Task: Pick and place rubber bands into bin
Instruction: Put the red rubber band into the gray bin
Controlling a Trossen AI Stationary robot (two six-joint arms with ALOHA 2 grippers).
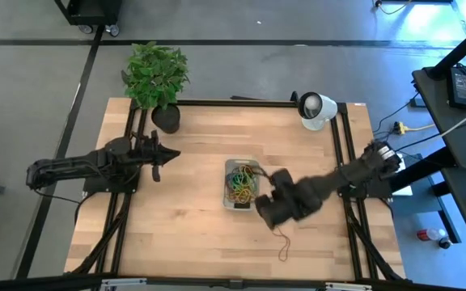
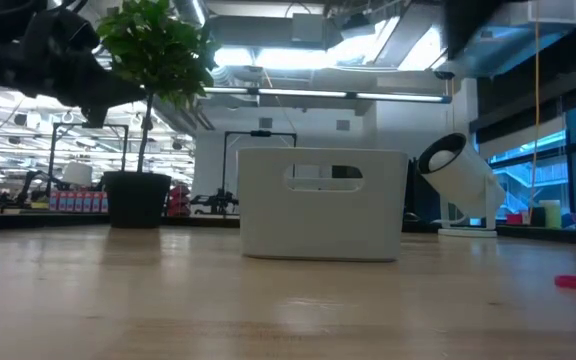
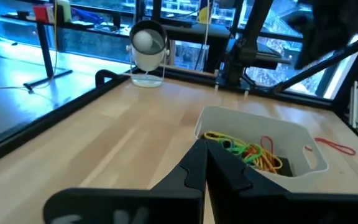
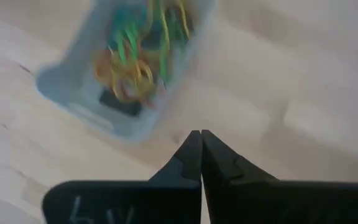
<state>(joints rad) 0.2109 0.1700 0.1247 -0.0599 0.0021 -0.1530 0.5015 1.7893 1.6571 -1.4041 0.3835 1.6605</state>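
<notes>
Bin (image 1: 226,187) long axis runs front-to-back | right tool (image 1: 259,212) closed, empty | left tool (image 1: 171,153) closed, empty

light: bright, even | glare: blue window light, left wrist view | blur: right wrist view smeared

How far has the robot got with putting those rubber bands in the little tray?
Mostly done, it seems. The bin already holds a tangle of coloured rubber bands. Nothing is in hand: the right gripper is shut and empty beside the bin, and the left gripper waits shut, farther off. At least one red band is left on the table.
</notes>
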